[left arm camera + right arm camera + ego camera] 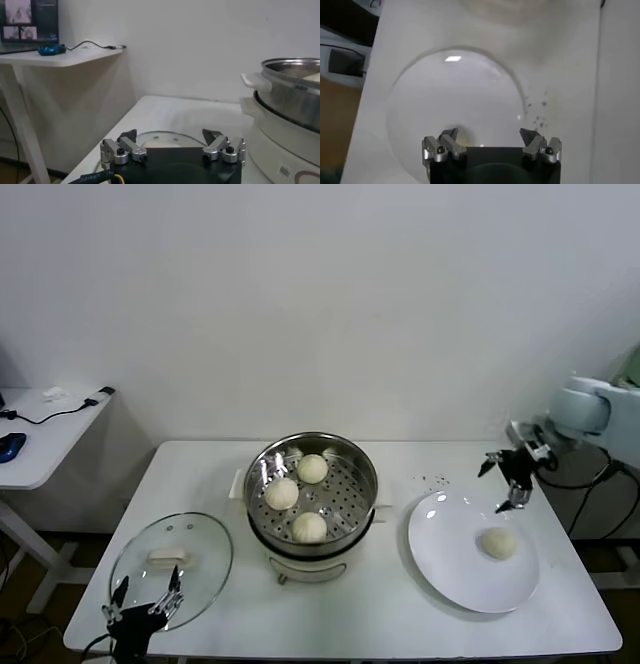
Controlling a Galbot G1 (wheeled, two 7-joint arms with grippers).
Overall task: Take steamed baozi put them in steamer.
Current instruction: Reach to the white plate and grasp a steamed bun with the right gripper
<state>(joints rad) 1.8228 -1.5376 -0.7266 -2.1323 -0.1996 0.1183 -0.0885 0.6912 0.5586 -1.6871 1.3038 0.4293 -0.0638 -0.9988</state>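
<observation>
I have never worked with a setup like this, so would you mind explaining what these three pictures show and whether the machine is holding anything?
It is a two-armed robot. The wide picture comes from its head camera; the other two come from cameras on its wrists. On the white table stands a steel steamer holding three baozi. A fourth baozi lies on a white plate. The right gripper hovers open over that plate, holding nothing. The left gripper waits open and empty above a glass lid lying on the table beside the steamer.
</observation>
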